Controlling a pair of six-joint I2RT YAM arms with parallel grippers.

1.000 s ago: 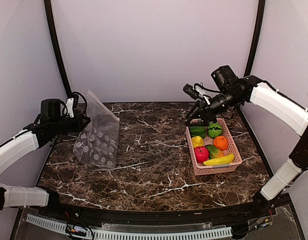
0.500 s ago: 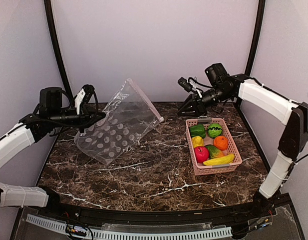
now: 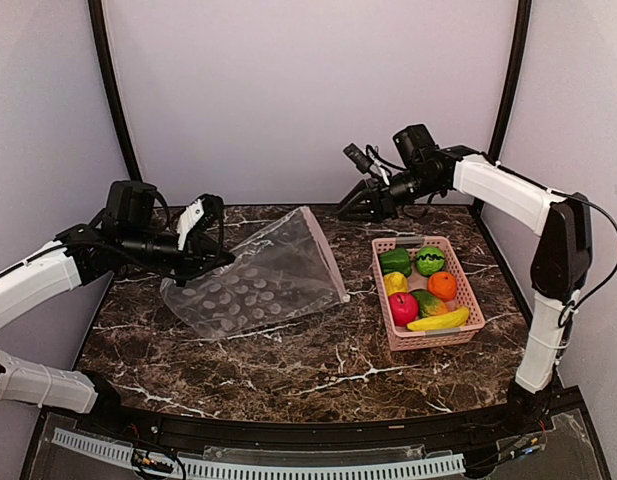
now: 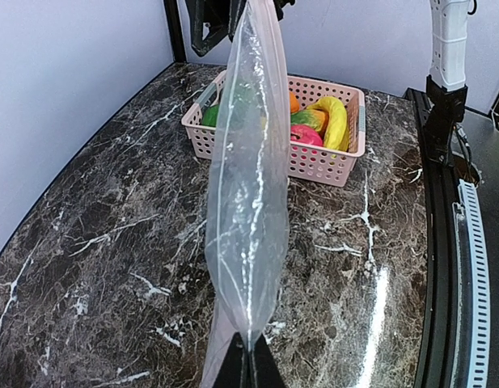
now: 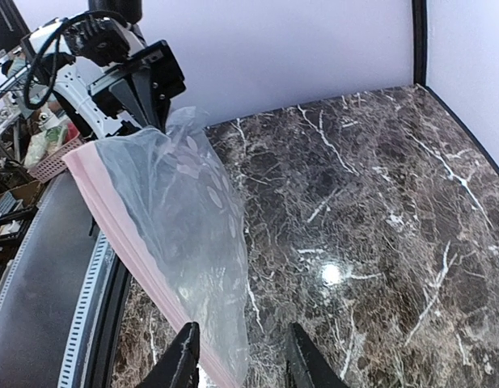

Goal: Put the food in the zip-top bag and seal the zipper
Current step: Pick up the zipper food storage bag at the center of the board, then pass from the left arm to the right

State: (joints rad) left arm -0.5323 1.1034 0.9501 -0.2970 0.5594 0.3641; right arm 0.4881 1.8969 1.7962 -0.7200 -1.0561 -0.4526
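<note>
Left gripper (image 3: 203, 243) pinches the zip-top bag (image 3: 263, 285) above the table's left half; right gripper (image 3: 360, 207), fingers spread, hovers near its far edge. Best grip, likely: one zipper (image 5: 132, 242) lip only. Food (image 3: 424, 290) sits in the right-hand pink basket (image 3: 435, 338).

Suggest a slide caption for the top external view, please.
Left gripper grips the zip-top bag; the open right gripper hovers near its mouth; food sits in the pink basket.
</note>
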